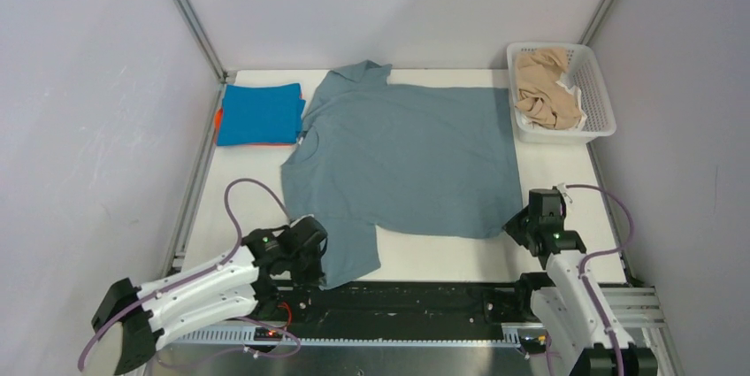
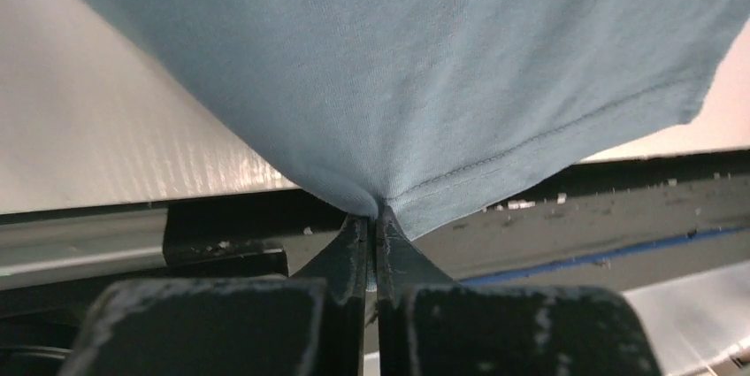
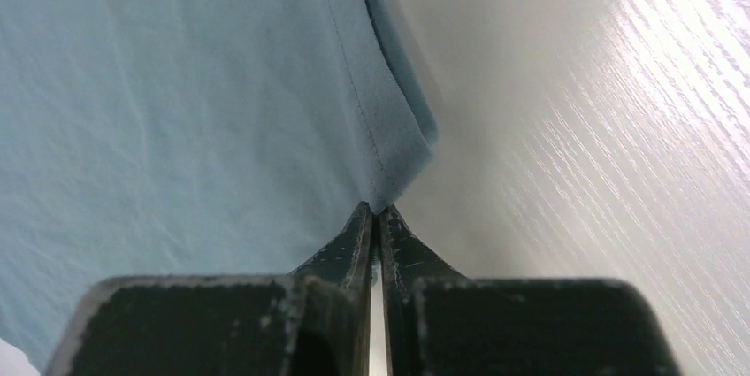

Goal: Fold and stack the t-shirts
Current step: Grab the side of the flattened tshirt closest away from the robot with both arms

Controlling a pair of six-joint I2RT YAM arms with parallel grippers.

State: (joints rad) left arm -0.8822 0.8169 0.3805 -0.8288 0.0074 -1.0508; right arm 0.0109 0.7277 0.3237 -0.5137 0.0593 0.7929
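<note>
- Nearest me, the left gripper [image 1: 327,263] sits low at the table's [image 1: 442,257] near edge. In its wrist view the left gripper [image 2: 378,212] has its jaws pressed together on the hem of the grey tee [image 2: 398,57], and the cloth gathers to a point at the tips.
- That hem belongs to the near sleeve, which reaches down to the black rail [image 1: 416,301] along the near edge.
- On my right, the right gripper [image 1: 513,224] is at the near right corner of the grey tee [image 1: 407,159]. From the wrist, the right gripper [image 3: 378,210] is closed, pinching the folded corner of the hem of the grey tee [image 3: 159,84], with bare table [image 3: 601,128] to its right.
- So both grippers pinch the same tee — one at the sleeve, one at the bottom corner.
- The grey tee lies spread flat across the middle of the table, collar to the left, bottom hem to the right, and the other sleeve pointing to the far edge.
- Far left, the blue tee [image 1: 259,113] lies folded just beside the grey one's shoulder — an orange tee [image 1: 217,118] shows as a thin strip beneath it.
- Far right, the basket [image 1: 601,102] holds crumpled beige tees [image 1: 544,88]. I cannot tell how many there are.
</note>
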